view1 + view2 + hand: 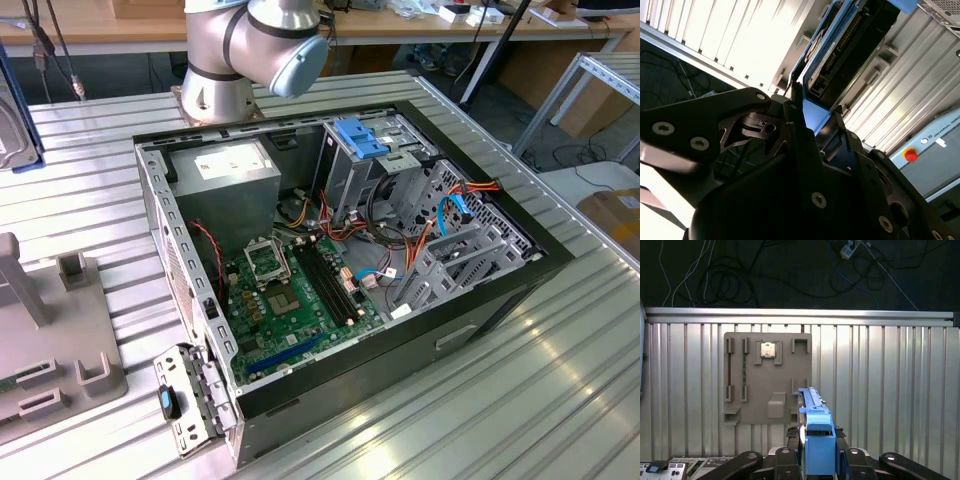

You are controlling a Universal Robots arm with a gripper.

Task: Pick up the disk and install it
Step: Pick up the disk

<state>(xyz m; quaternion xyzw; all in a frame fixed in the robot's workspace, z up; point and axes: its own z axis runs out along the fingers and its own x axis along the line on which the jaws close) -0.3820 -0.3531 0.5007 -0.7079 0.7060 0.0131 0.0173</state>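
Observation:
My gripper (817,449) is shut on the disk (816,427). In the first wrist view the disk stands edge-on, with its bright blue carrier frame clamped between the two black fingers (791,442). In the second wrist view the disk (850,40) sticks out past the gripper (817,122), showing a dark metal side and a blue edge. It hangs above the slatted metal table. In the exterior view the open computer case (500,290) lies on the table, with the arm's base (225,70) behind it.
Inside the case are a green motherboard (290,300), a grey power-supply box (225,170) and a metal drive cage topped by a blue bracket (365,135). A grey holder plate (767,377) with a chip lies on the table. A control box has a red button (911,155).

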